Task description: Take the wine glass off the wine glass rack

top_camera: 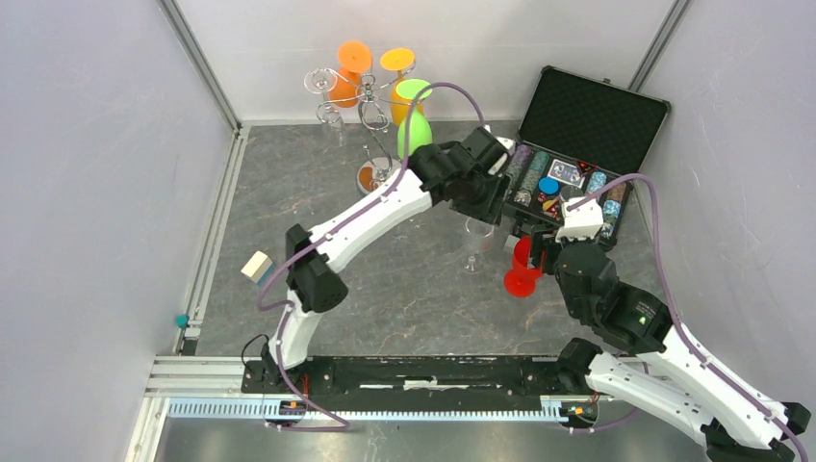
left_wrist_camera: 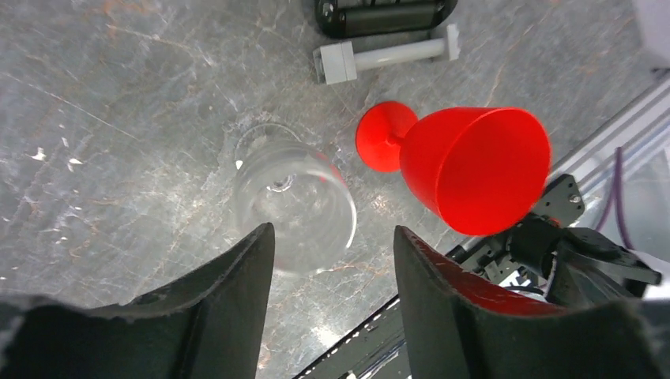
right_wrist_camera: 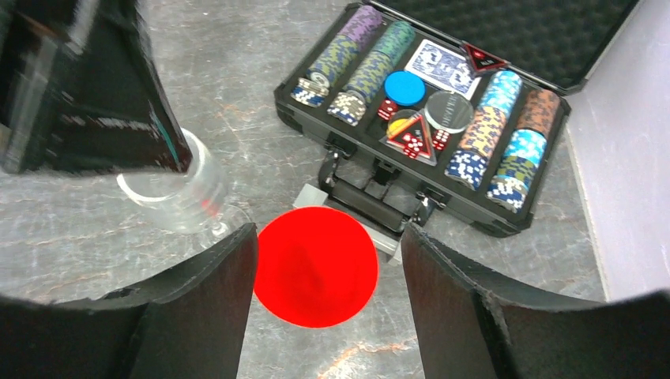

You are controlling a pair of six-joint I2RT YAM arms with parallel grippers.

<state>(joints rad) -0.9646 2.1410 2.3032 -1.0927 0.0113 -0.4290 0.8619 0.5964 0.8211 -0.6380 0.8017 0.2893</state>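
The clear wine glass [left_wrist_camera: 294,204] stands on the bench [left_wrist_camera: 118,118], well apart from the wine glass rack [top_camera: 371,108]. The left hand [left_wrist_camera: 333,231] above it and the right hand [right_wrist_camera: 329,230] are both spread, so I think it stands free.

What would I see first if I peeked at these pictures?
The bright red wine glass jumps out, standing on the grey table beside a clear wine glass. Behind, colourful glasses hang on the silver wine glass rack, left of an open poker chip case.
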